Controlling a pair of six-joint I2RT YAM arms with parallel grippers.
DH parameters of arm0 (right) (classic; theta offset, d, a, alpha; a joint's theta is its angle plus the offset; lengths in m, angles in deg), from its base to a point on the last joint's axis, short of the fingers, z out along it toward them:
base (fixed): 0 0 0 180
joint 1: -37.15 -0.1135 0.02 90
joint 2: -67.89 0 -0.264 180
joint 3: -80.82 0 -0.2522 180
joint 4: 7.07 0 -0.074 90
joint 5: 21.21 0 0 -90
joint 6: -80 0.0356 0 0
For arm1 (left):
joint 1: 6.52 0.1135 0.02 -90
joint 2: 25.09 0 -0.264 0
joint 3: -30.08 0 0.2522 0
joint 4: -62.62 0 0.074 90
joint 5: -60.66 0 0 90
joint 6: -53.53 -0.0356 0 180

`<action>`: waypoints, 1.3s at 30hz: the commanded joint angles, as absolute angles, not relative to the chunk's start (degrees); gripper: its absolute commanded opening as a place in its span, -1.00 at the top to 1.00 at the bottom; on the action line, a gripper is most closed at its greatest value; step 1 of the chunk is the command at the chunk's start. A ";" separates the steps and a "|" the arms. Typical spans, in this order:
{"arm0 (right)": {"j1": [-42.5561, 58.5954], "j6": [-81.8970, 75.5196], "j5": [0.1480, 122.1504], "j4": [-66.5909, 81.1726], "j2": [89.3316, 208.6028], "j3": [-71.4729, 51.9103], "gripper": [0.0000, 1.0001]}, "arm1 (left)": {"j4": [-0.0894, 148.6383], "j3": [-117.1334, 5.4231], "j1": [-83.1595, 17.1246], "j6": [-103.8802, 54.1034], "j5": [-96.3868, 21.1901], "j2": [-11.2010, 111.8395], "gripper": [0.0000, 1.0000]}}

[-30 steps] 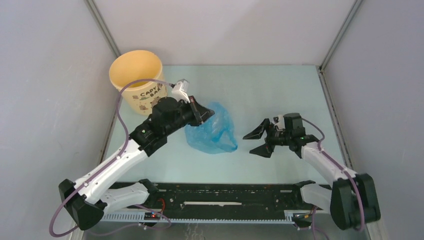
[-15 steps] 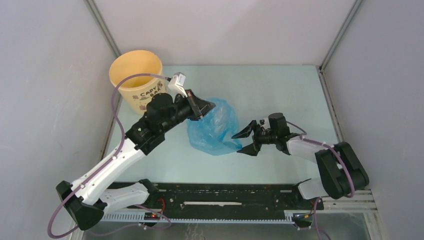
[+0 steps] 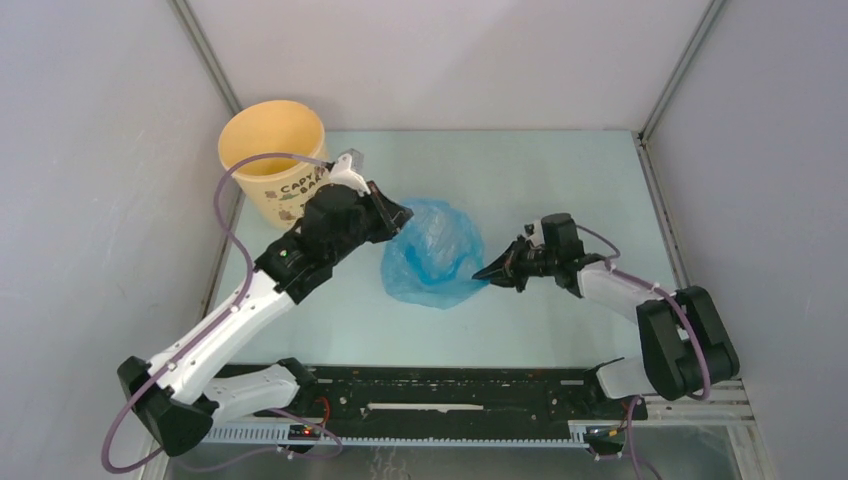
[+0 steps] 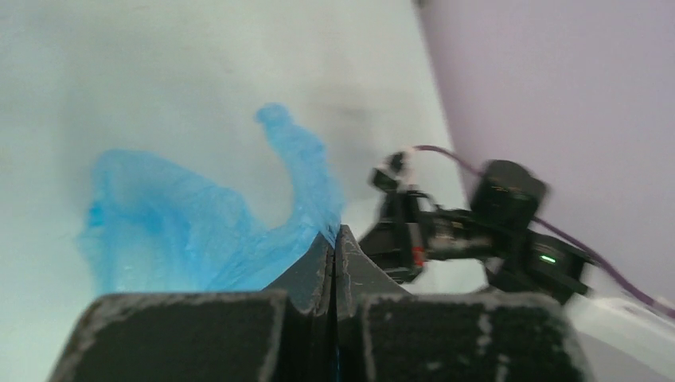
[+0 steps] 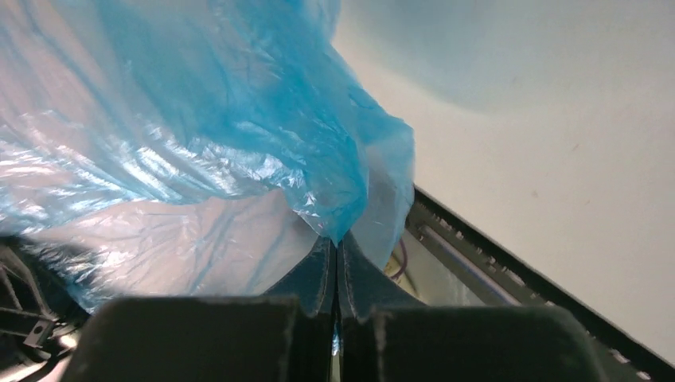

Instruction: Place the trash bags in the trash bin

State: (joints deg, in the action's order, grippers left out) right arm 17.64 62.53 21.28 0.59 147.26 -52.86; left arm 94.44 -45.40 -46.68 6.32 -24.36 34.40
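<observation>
A blue trash bag (image 3: 432, 255) hangs stretched between both arms over the counter (image 3: 560, 180). The left jaws and the right jaws are each closed tight on an opposite edge. The tan trash bin (image 3: 272, 140), just behind the left jaws, shows no bag inside, so the drop remains.
</observation>
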 commanded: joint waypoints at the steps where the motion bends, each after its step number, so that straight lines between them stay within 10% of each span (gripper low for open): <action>1: 22.46 46.56 27.97 19.16 150.63 -38.30 1.00 | 102.68 -50.72 -41.31 11.77 -14.53 41.79 1.00; 6: 28.93 36.77 35.12 42.42 165.40 -8.65 1.00 | 103.66 -69.47 -33.43 15.01 -20.49 61.22 1.00; 14: 26.91 21.96 46.94 68.29 166.46 60.79 1.00 | 120.11 -132.03 -35.95 -0.02 -21.09 76.67 1.00; 24: 20.97 15.81 48.09 36.93 136.68 8.36 1.00 | 86.13 -64.01 -39.98 -2.72 -4.89 36.65 1.00; 39: 13.55 9.59 42.80 51.68 153.27 -26.16 1.00 | 88.28 -16.51 -38.25 15.16 -28.16 34.88 1.00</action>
